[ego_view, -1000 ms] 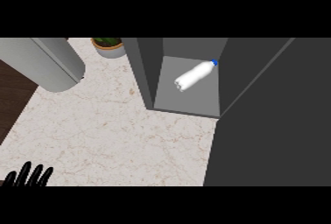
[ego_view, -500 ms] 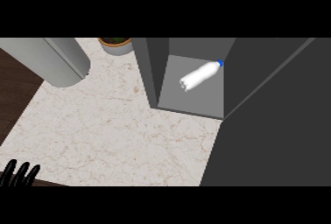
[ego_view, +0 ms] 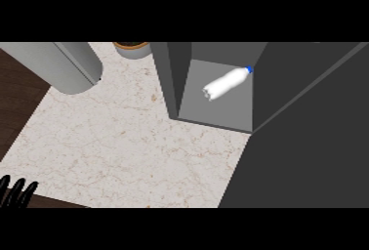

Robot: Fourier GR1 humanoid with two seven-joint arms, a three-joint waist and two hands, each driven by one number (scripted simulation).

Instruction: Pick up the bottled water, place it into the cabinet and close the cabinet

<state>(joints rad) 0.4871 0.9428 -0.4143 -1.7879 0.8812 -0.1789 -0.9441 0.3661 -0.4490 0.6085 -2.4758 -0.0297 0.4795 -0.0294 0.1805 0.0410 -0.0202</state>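
Bottle: white, blue cap, lying inside open cabinet.
Left robot hand: fingers straight, holding nothing, lower left.

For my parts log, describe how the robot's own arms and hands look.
Only the left hand shows, at the lower left edge: slim black fingers with rounded tips, no markings or cables visible. Neither forearm nor the right hand is in view.
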